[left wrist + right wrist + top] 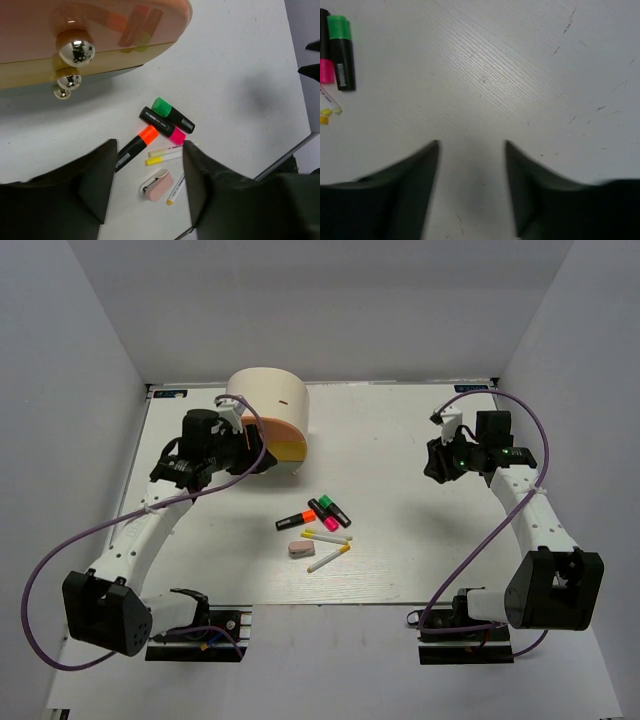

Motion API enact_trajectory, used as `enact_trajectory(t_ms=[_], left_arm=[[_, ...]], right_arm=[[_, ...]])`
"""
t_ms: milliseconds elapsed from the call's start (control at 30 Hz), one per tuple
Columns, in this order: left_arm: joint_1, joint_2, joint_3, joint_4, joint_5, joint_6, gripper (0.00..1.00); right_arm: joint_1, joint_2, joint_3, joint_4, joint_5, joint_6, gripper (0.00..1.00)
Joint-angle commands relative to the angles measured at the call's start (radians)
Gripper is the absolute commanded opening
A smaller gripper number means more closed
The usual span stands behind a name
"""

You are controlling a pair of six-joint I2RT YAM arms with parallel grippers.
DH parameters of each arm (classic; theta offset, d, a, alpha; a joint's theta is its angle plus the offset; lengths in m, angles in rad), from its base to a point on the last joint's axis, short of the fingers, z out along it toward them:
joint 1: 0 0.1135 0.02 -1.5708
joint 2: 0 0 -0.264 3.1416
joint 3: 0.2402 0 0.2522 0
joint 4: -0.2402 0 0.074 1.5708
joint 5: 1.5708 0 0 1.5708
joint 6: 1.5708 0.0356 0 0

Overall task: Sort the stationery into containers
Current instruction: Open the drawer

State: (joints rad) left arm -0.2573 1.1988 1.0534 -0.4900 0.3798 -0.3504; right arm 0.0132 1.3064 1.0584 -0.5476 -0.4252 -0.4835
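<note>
Left gripper [149, 150] fingers spread wide, holding nothing, near the cream chest [268, 405]; stationery [322, 536] lies on the table [400, 440]; right gripper [472, 147] likewise parted, empty.

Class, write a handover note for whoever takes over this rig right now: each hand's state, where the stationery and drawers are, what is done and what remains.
Left hand: open, empty, close to the front of the cream chest.
Right hand: open, empty, above bare table, right of the stationery.
Stationery: orange highlighter, green highlighter, pink highlighter, white pens and small pink device lie clustered mid-table.
Containers: orange drawer and yellow drawer look shut.
Done: nothing sorted.
Left: open a drawer, then move every item in.
</note>
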Motion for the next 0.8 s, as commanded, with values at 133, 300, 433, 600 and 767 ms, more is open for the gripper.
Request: enact_trajectory(t_ms=[133,300,433,600,767], left_arm=[[-0.074,0.015,0.1,-0.05,-0.157,0.021,0.49],[-0.105,0.033,0.1,-0.05,-0.216,0.011,0.72],[-0.141,0.059,0.111,-0.05,-0.255,0.011,0.75],[-0.174,0.116,0.151,-0.081,-0.363,0.011,0.76],[-0.184,0.165,0.265,-0.136,-0.473,-0.007,0.76]], right_arm=[[-0.001,-0.001,0.052,-0.017,-0.119,0.049,0.4],[-0.001,0.014,0.074,-0.021,-0.153,0.089,0.66],[-0.002,0.017,0.075,-0.023,-0.159,0.106,0.66],[-0.001,0.014,0.06,-0.017,-0.17,0.123,0.66],[-0.001,0.017,0.058,-0.009,-0.159,0.128,0.66]])
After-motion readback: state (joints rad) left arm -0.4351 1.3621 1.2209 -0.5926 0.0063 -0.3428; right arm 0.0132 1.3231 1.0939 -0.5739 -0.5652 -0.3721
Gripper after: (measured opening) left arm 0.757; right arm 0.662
